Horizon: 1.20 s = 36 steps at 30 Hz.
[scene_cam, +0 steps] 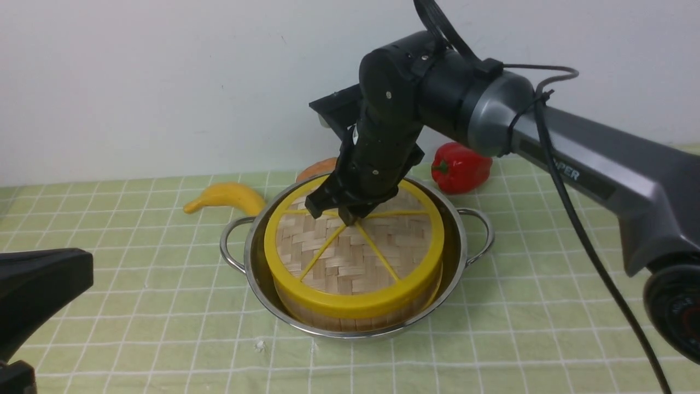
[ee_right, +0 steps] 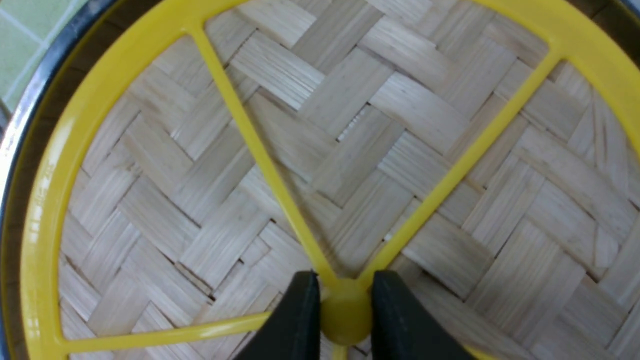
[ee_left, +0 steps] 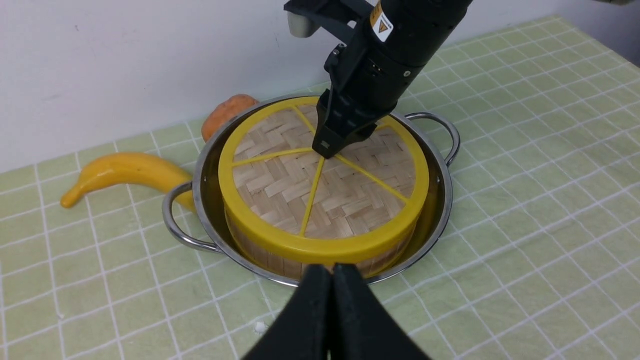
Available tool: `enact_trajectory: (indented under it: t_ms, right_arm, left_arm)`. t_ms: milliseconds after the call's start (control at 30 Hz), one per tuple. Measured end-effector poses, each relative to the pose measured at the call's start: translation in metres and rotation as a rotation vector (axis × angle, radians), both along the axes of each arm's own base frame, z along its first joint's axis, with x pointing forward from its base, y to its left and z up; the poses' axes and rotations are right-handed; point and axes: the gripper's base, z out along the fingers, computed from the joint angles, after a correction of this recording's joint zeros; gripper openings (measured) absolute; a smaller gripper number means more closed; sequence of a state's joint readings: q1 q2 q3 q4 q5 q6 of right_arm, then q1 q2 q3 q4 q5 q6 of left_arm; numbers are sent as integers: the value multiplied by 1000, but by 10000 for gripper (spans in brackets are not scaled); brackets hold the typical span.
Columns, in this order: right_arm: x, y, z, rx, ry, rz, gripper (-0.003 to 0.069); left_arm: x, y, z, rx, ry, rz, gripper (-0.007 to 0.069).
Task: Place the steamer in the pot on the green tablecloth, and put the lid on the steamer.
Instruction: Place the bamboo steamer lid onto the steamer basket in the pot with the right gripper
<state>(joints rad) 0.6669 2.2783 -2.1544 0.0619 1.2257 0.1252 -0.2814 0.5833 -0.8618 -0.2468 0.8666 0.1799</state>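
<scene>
Steel pot (scene_cam: 455, 241) (ee_left: 440, 200) sits on the green tablecloth (scene_cam: 136, 262) (ee_left: 525, 150) that covers the surface, its two wire handles sticking out to either side. The steamer (scene_cam: 350, 322) (ee_left: 260, 252) stands inside the pot, and only its bamboo side wall shows below the yellow rim above it. The lid (scene_cam: 350, 257) (ee_left: 325, 195) (ee_right: 350, 125) lies on top of the steamer and covers it, so whatever is inside is hidden.

The right arm (scene_cam: 574, 158) reaches in from the right and points down at the middle of the lid. Its jaws are partly closed on the lid's small yellow hub (ee_right: 345, 312), where the spokes meet. One black finger (ee_right: 295, 320) presses on each side of that hub.

The left arm (scene_cam: 38, 284) is at the lower left edge of the front view, well apart from the pot. Its jaws are shut, the two fingers (ee_left: 320, 310) pressed together with nothing between them, aimed toward the near side of the pot.

Behind the pot on the cloth lie a yellow banana (scene_cam: 227, 196) (ee_left: 125, 170), a red pepper (scene_cam: 459, 167) and an orange vegetable (scene_cam: 317, 168) (ee_left: 225, 112) that is partly hidden by the pot's rim.
</scene>
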Motion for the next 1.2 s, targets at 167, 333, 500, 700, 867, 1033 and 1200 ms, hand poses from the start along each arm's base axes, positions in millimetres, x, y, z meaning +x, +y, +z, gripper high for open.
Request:
enact_trajectory:
  t_ms: [167,333,500,700,867,1033,1200]
  right_arm:
    - [0,0,0,1,-1,0,144]
    - [0,-1,0,-9,-9,0,144]
    - [1,-1,0,-17,-15,2,144]
    - [2,-1,8,-14,-39,3,242]
    - [4,1,30,34,-91,2,428]
    - [-9,-6,75,115,-147,2,528]
    - [-53,-41,176,248,-315,2,512]
  left_arm:
    - [0,0,0,0,0,0,-8]
    - [0,0,0,0,0,0,-8]
    - [0,0,0,0,0,0,-8]
    - [0,0,0,0,0,0,-8]
    - [0,0,0,0,0,0,-1]
    - [0,0,0,0,0,0,1]
    - [0,0,0,4,-1,2,1]
